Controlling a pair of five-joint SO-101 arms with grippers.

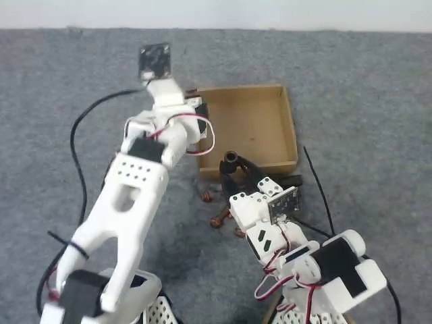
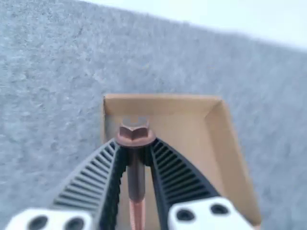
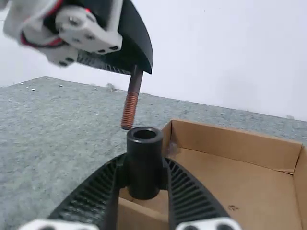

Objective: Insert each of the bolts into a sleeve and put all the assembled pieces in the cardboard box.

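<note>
Left gripper (image 2: 135, 146) clamps the bolt (image 2: 136, 175), right gripper (image 3: 144, 166) the sleeve (image 3: 143, 153); the off-centre tip could catch the rim.

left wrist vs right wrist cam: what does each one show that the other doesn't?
Left wrist: the hex head of the bolt, seen from the side. Right wrist: the sleeve, upright in the right tool, and the bolt's threaded tip just by its rim, not inside. Both: the bolt's shank clamped in the left tool, the box, grey carpet.
</note>
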